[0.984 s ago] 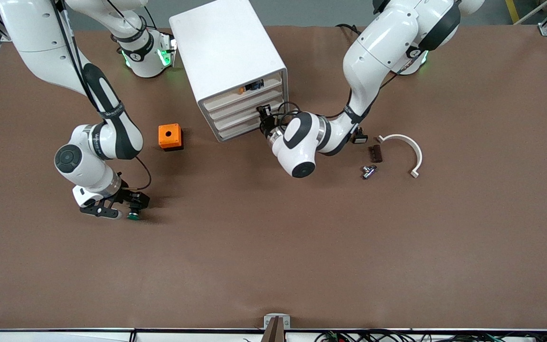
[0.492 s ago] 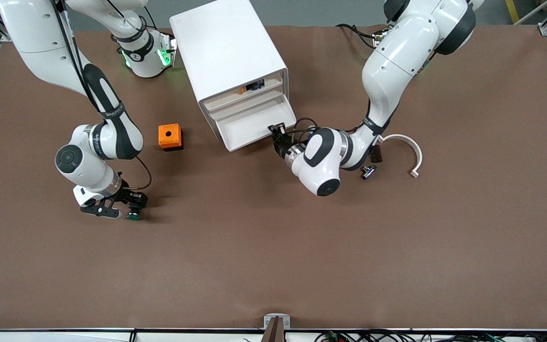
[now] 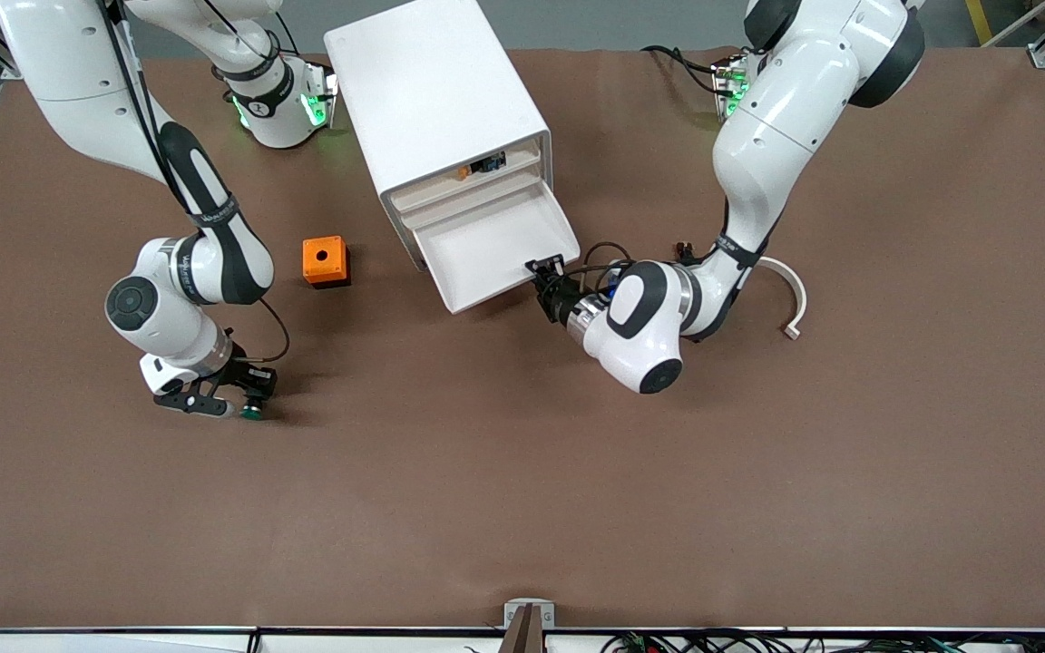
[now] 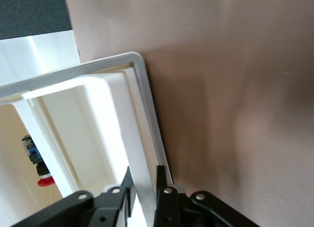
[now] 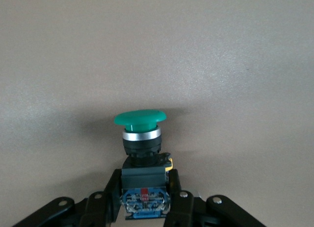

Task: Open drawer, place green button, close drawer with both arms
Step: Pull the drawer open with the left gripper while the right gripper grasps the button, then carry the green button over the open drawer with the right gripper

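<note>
The right gripper (image 5: 145,200) has its jaws pinched on the black body of the green button (image 5: 141,120) — the button lies low at the table (image 3: 522,472), toward the right arm's end, nearer the front camera than the orange box (image 3: 324,260). The left gripper (image 4: 145,190) has its jaws closed on the front rim of the drawer (image 3: 495,245), which stands pulled out from the white cabinet (image 3: 436,100). Beside the left arm lies a white curved bracket (image 3: 792,292) on the table.
</note>
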`<state>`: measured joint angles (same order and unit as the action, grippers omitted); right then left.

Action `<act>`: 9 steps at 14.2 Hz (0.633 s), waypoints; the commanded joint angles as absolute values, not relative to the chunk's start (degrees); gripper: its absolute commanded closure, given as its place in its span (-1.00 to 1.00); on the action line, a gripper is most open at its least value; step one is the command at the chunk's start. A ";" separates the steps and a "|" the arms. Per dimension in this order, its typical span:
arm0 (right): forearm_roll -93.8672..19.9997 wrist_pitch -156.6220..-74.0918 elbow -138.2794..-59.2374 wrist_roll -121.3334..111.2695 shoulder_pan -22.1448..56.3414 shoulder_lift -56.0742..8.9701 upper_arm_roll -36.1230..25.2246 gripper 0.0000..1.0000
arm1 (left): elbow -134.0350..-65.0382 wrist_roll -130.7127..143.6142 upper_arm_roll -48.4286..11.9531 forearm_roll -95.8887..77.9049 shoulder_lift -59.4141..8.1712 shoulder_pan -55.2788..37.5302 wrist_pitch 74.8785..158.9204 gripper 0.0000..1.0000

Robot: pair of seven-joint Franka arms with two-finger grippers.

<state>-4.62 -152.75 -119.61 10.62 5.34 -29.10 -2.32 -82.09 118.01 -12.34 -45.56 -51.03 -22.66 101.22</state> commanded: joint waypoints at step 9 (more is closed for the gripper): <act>-3.87 -118.06 -108.04 47.77 22.74 -13.97 -2.37 1.00 | -75.86 113.38 -10.20 -30.17 -50.01 -19.96 100.72 -1.00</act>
<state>-4.60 -121.75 -110.86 39.09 18.09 -14.23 -1.91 -78.20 114.01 -10.60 -34.46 -50.80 -20.69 101.24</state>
